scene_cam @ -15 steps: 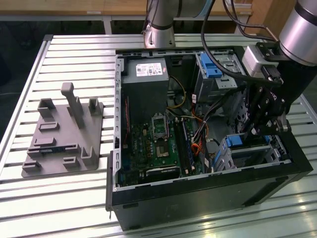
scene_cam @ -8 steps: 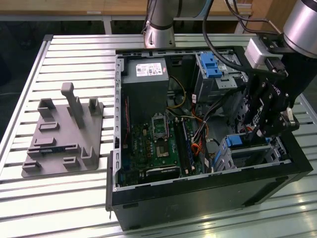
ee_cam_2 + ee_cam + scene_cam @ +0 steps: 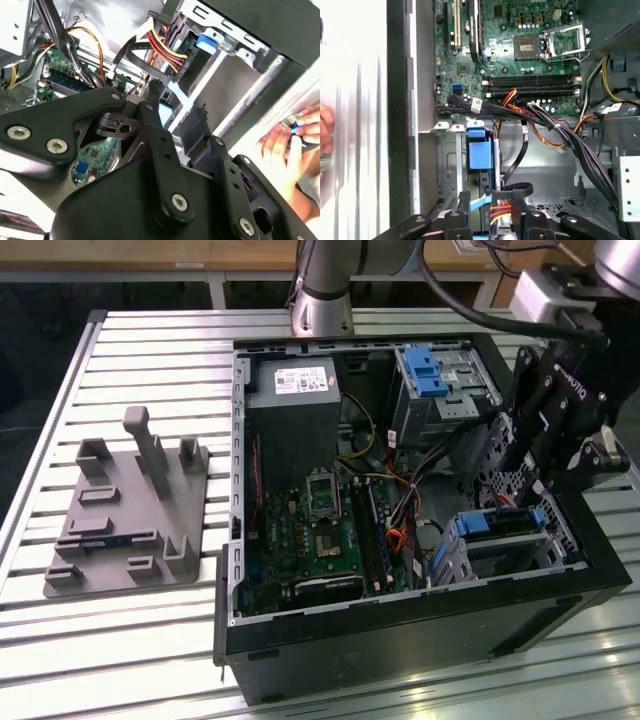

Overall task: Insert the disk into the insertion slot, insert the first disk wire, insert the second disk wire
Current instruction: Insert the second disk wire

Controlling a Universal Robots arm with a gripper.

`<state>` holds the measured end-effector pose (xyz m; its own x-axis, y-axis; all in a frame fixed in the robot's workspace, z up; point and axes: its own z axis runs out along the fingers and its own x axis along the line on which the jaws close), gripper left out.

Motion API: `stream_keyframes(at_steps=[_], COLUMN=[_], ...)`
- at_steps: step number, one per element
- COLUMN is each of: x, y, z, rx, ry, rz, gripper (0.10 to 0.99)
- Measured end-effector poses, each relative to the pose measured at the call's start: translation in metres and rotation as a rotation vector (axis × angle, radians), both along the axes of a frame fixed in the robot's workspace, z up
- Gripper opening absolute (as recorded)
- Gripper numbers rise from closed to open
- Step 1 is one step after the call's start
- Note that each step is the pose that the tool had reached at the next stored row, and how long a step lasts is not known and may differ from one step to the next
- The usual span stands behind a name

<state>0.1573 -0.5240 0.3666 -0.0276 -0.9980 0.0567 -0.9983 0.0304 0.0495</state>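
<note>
One step seems done, as the disk [image 3: 497,524] sits in the slot [image 3: 455,552] at the exterior view's near right, and the gripper [image 3: 490,200] straddles a wire [image 3: 496,216], though I cannot tell whether it grips.

Exterior view: high, well back, looking down at open computer case [image 3: 400,500] on slatted table [image 3: 150,640], arm base at 12 o'clock. First wrist view: close, staring down past gripper [image 3: 490,210] at motherboard [image 3: 520,50] and blue-latched drive cage [image 3: 480,155]. Second wrist view: closer, tilted, over gripper [image 3: 172,122] linkage toward cables, a person's hand [image 3: 290,145] at 3 o'clock. Shared by all: case interior.
</note>
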Motion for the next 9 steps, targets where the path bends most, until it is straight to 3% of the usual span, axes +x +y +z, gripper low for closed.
stream_keyframes(at_steps=[6, 8, 9], x=[0.0000, 0.0000, 0.0000], y=[0.0065, 0.0093, 0.0105], z=[0.0248, 0.0286, 0.0292], rx=[-0.014, -0.016, -0.018], ry=[0.0000, 0.0000, 0.0001], rz=[-0.004, -0.006, -0.008], gripper=[0.451, 0.439, 0.373])
